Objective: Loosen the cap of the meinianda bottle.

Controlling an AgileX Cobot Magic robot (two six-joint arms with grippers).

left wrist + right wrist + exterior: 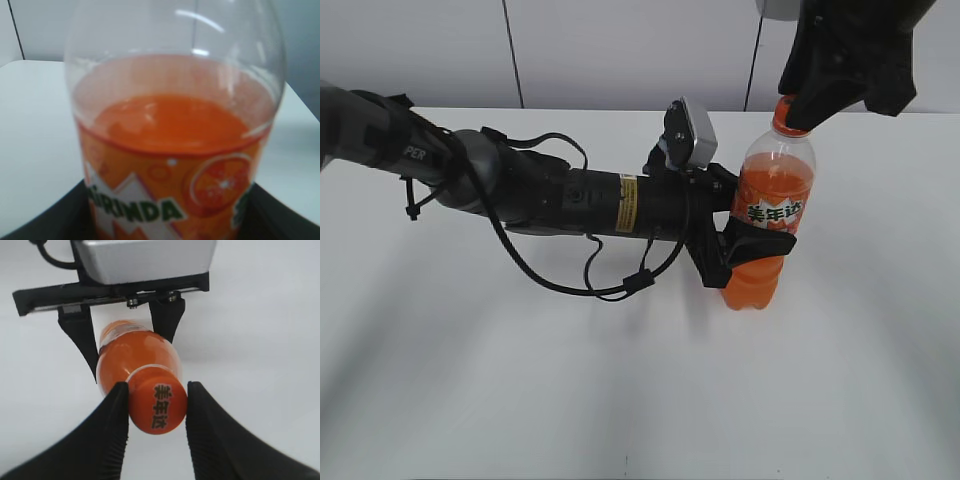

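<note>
Fig. Two-hand cap loosening, grip stage.

Meinianda bottle [766, 215]: upright on white table [520, 400], right of centre in ext. view, approx. two-thirds full of orange soda. Judged moderately heavy for its size, with liquid free to slosh if tilted. Clear upper wall thin, prob. dents under hard squeeze; ridged lower body and labelled waist stiffer. Smooth label film likely slippery, so bottle may spin in a weak hold once torque applied.

Left hand [752, 245]: closed on bottle at label band, one finger wrapping front below the white characters, arm lying low and horizontal from the left. Wrist view filled by the bottle w/ dark fingers [55, 220] flanking lower corners. Good hold point: mid-body, over the stiffer banded section, low enough to resist tipping.

Right hand [157, 405]: reached down from above, closed on cap [159, 405]; ribbed pads [112, 415] pressed to both sides of cap skirt in wrist view, no gap visible. In ext. view cap [786, 112] mostly hidden under the black hand.

Cap: small, rigid, ribbed side, suited to pinch grip w/ little give. Best taken across full skirt height, pads square to ribs; grip only at top edge likely to slip off. Seal break prob. needs firm initial twist vs. a steady counter-hold at the waist.
</note>
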